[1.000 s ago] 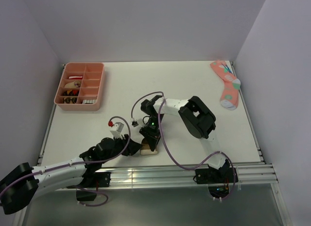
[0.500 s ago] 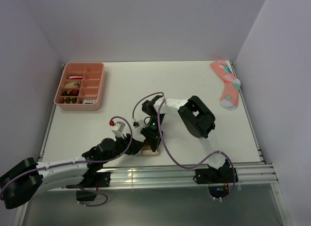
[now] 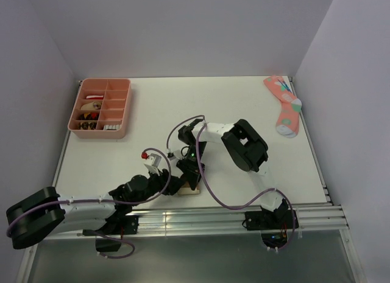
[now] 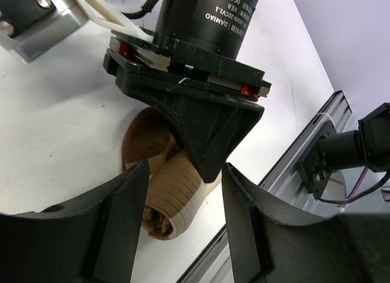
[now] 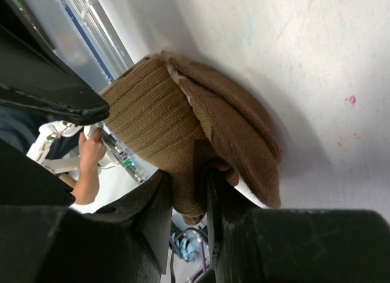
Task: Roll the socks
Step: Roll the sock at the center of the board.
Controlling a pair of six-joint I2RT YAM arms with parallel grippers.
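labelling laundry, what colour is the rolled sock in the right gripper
Brown and tan, ribbed: the rolled sock shows best in the right wrist view.

We see a white table (image 3: 244,100). On it lie a pink tray (image 3: 125,112) at the far left, a pink sock (image 3: 285,106) at the far right, and a rolled brown sock (image 4: 173,198) near the front edge.

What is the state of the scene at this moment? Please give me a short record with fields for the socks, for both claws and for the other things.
brown sock: mostly rolled into a bundle, lying on the table near its front edge
right claw: shut on the brown sock, pinching a fold of its fabric
left claw: open, close to the roll, which shows between its fingers
pink sock: flat at the far right corner, apart from both arms
tray: far left, small items in several compartments
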